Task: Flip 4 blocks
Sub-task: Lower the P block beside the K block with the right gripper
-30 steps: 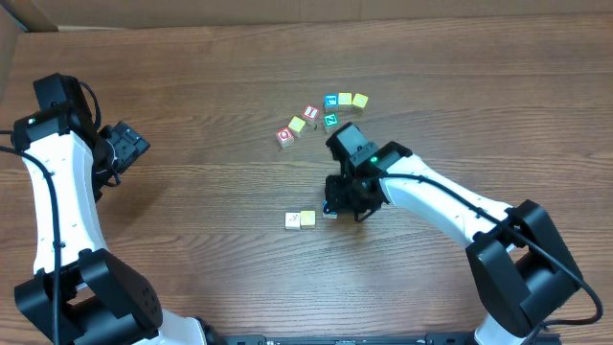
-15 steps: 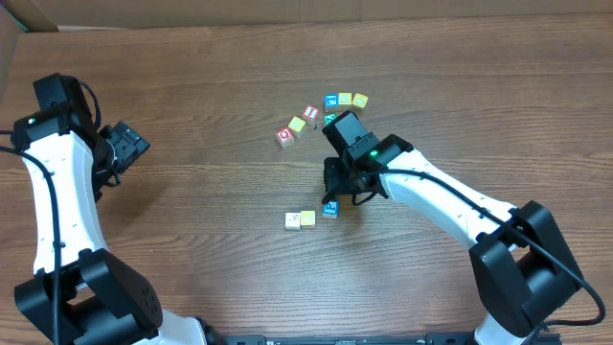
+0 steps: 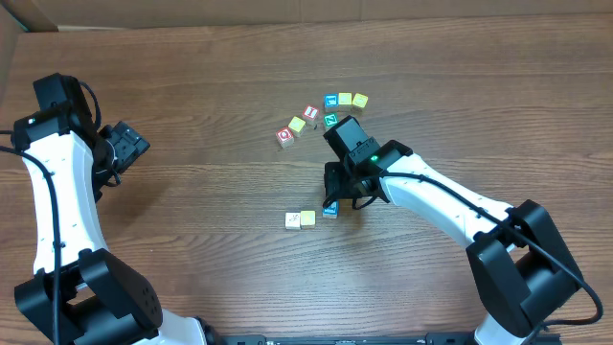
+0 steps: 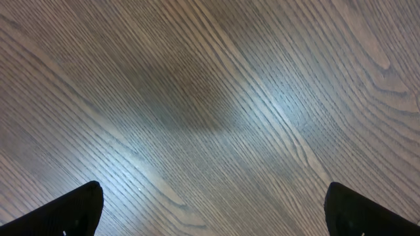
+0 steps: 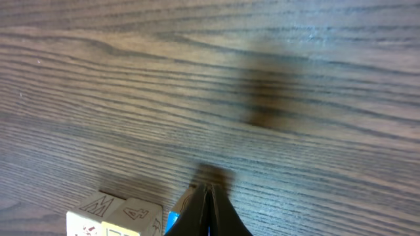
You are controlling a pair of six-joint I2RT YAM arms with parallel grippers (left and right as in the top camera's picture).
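- Nearest row on the bench, three blocks: cream block and yellow block touch side by side. The blue block sits just beside the yellow, set slightly farther back.
- Right claw: tips pinched together with nothing between them, pointing down just beside the blue block. Its wrist view shows only a blue sliver there.
- Left claw: spread wide over bare wood at far left, well apart from every block.
- The right arm's wrist crowds the teal-green block from the near side.
- Far cluster, seven blocks counting the teal-green:
  - red-faced block, pale yellow block and second red-faced block in a slanting line;
  - second blue block and two yellow neighbours in a back row.
- Ten blocks in all.
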